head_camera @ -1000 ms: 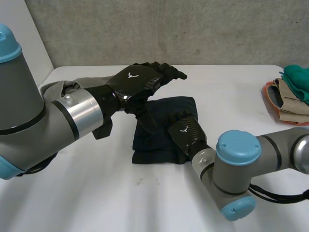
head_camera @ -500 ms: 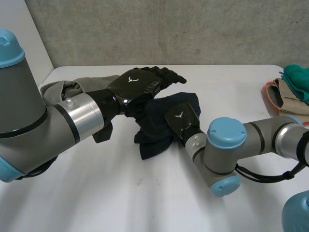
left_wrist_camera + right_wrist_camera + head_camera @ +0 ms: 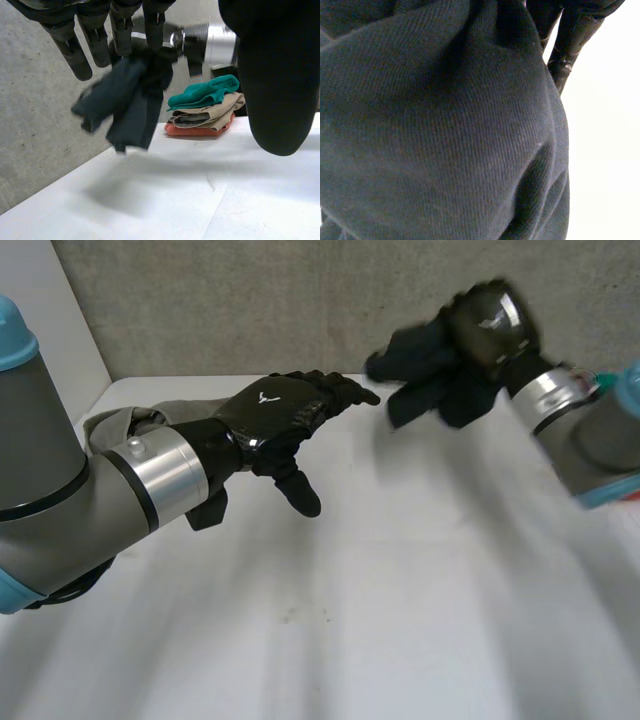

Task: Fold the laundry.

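While right hand grips it, dark cloth hangs — lengthwise down.

No words, letters or numbers legible anywhere. Sole mark: small white emblem, like spread-winged Y, on back of black woven-pattern left hand, seen in head view; no lettering beside it. Back of black right hand too blurred to read any mark. Plain dark navy cloth in right hand: no label or print visible.
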Controlling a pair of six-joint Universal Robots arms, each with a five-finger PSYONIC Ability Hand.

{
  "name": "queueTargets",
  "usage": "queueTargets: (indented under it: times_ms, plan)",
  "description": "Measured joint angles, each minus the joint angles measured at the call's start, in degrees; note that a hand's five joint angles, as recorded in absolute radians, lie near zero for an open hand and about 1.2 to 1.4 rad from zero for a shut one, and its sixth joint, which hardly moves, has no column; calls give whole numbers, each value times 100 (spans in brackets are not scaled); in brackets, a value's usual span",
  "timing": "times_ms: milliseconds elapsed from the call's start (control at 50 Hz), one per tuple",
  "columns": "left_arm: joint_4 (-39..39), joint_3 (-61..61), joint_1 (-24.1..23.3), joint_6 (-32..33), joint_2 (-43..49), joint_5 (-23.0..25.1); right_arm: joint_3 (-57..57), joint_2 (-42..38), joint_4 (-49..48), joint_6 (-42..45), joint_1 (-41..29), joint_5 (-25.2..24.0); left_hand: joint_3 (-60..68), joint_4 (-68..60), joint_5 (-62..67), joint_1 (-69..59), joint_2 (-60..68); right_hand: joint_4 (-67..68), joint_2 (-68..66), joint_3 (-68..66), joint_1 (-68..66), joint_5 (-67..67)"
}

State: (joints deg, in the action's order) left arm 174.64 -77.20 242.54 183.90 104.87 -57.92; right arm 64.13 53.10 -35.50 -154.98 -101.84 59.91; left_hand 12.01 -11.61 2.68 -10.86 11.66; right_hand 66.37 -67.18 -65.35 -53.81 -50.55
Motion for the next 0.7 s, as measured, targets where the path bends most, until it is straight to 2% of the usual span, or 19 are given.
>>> queueTargets:
  times_ms: [160, 180, 360, 540, 700]
  plan:
    - [0, -14, 31, -2, -1, 0, -595, 153, -534, -1331, 1186, -904, 0, 0, -1, 0, 0, 10, 0, -13, 0, -115]
    - [0, -16, 36, -3, -2, 0, -675, 164, -824, -1751, 1511, -1072, 0, 0, -1, 0, 0, 33, 0, -19, 0, -115]
    - [-3, -11, 39, 4, -38, 1, -795, -63, -2337, -3260, 2683, -1376, 0, 0, 0, 0, 0, 92, -10, -60, -30, -114]
    - [0, 4, 47, 22, -50, -10, -778, -623, -2727, -3685, 3308, -1594, 0, 0, -1, 0, 0, 95, -36, -61, -30, -114]
    - [-3, -15, 52, 18, -36, -187, -358, -1045, -2815, -3694, 3690, -2157, 0, 0, 0, 0, 0, 95, -36, -61, -30, -114]
